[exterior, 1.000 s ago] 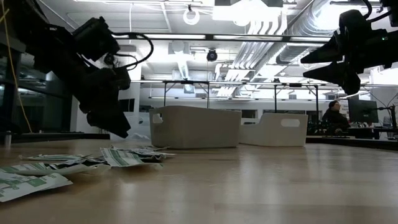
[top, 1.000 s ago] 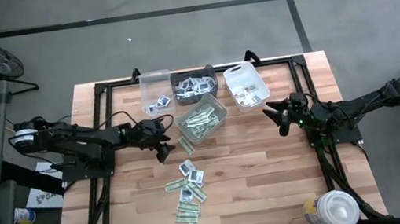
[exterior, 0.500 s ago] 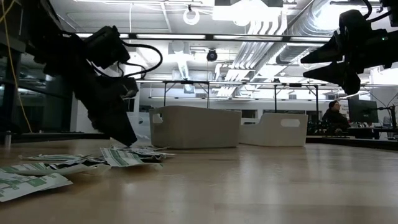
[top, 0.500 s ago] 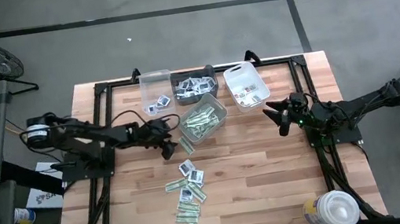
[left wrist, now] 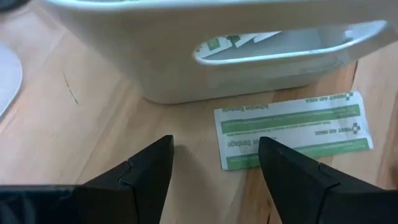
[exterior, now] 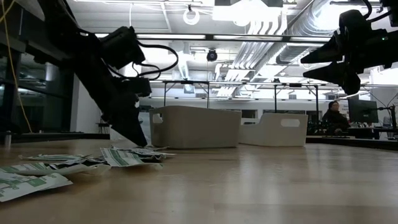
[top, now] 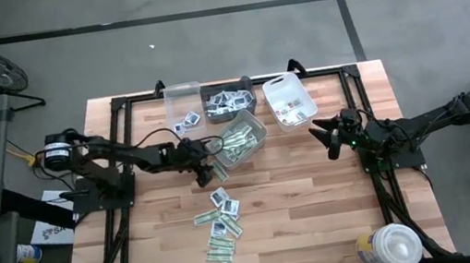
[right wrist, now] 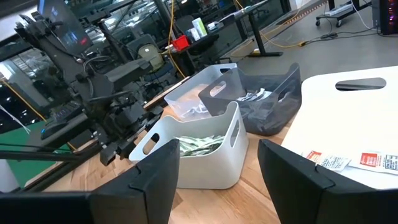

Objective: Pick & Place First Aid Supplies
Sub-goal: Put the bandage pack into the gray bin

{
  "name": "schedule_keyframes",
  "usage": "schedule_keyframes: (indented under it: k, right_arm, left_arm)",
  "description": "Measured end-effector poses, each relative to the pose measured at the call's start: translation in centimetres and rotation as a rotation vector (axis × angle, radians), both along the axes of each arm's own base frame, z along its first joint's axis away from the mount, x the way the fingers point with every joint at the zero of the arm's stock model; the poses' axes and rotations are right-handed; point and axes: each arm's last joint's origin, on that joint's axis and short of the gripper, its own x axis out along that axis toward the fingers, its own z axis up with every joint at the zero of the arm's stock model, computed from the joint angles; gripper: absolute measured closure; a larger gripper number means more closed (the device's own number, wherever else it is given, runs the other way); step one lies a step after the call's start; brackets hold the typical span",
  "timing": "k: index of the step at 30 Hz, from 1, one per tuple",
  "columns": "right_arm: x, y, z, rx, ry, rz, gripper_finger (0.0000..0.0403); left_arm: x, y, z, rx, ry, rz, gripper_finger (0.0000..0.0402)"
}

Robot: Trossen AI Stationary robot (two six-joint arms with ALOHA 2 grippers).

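First aid supplies lie loose on the wood table: a heap of green-and-white strips and squarish white packets (top: 219, 222), which in the low view shows as a flat pile (exterior: 112, 155). One green-and-white strip (left wrist: 292, 127) lies flat by the near wall of the grey bin of strips (top: 238, 140). My left gripper (left wrist: 214, 146) slants down over the bare table just beside that strip, open and touching nothing; it stands left of the bin (top: 203, 175). My right gripper (top: 321, 134) waits open, held high at the table's right (exterior: 333, 59).
Along the far edge stand a clear bin (top: 183, 109), a dark bin with white packets (top: 229, 102) and a white bin (top: 288, 100). A round white tub (top: 391, 248) sits at the near right corner. Bare wood lies between the heap and my right arm.
My left gripper has gone toward the table's right, closer to the grey bin and the single strip beside it, sinking a little and tipping further down. Its fingers have stayed open. My right arm has kept still.
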Motion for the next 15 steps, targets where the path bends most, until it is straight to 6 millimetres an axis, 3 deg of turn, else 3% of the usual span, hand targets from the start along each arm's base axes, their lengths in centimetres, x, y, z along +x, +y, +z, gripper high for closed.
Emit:
schedule_keyframes:
  k: [15]
  right_arm:
    - [0.0,0.0,0.0,0.0,0.0,0.0,0.0192]
  left_arm:
    - [0.4,-2.1,-2.7,0.125,0.137,-0.085,0.0165]
